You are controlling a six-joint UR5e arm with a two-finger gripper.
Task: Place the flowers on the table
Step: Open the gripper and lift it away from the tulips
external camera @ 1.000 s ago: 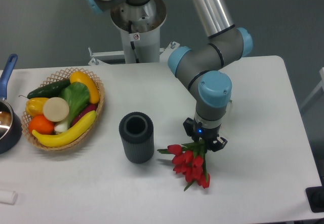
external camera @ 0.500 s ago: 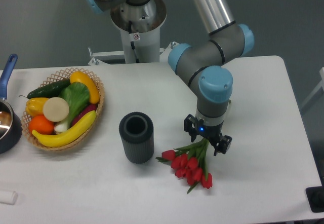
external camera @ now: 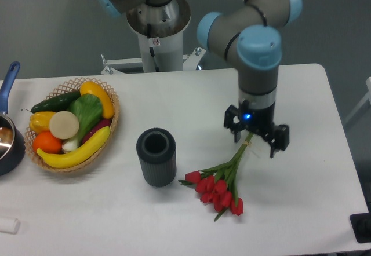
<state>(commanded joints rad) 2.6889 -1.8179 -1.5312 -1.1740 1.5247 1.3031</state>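
We are seeing the flowers [external camera: 219, 185] lying flat on the table [external camera: 301, 94], red heads toward the front edge, right of the dark cylinder [external camera: 156, 157]. The gripper [external camera: 257, 136] is hovering above the stem ends, fingers spread, gripping nothing.

The grey UR5e arm with pale blue joint caps [external camera: 255, 41] reaches down from above, wrist vertical. Its black two-finger gripper [external camera: 257, 134] points straight down, a blue light glowing on its body, jaws spread apart and gripping nothing.
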